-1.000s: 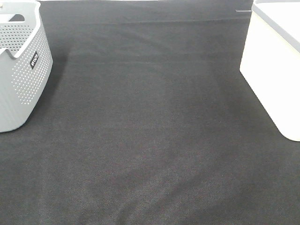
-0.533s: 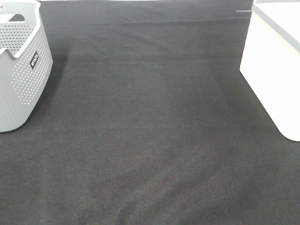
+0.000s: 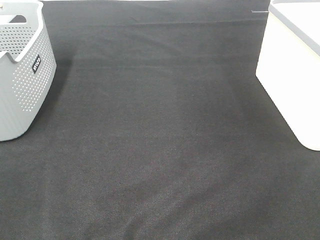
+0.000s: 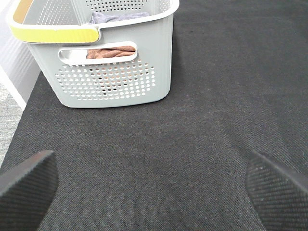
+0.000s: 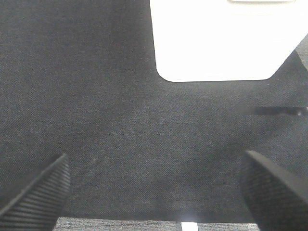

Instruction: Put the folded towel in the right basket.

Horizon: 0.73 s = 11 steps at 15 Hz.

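Left pincer (image 4: 153, 192): fingers spread wide, nothing held, hanging over black woven cloth (image 3: 165, 140). Ahead of it stands the grey perforated plastic basket (image 4: 110, 72); folded brown and grey towels (image 4: 108, 52) show through its handle slot.

Right pincer (image 5: 156, 192): likewise wide open, empty; the white smooth-walled basket (image 5: 221, 43) stands ahead of it.

Judgement: reach the left pincer down past the rim, pinch one folded edge only.

Exterior view matches the earlier frames; nothing has shifted.

Grey basket (image 3: 22, 70) bounds left; white basket (image 3: 292, 65) right; cloth (image 3: 160, 140) between.
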{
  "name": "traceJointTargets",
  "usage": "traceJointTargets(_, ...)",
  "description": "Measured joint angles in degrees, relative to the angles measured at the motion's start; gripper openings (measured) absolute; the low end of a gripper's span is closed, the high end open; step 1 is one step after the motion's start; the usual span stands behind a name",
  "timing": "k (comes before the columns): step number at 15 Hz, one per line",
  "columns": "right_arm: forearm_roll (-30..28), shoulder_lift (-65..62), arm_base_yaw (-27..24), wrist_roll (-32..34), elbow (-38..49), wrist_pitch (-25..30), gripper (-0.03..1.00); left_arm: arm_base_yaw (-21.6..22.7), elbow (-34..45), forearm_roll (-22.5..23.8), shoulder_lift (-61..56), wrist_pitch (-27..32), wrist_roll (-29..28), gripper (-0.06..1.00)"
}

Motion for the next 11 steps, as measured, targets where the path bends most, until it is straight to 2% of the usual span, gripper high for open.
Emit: traceJointTargets(11,0.0,0.0,0.0,0.06,0.0,0.0,0.91,0.0,0.0,-0.17,0.0,0.0,0.0,0.99)
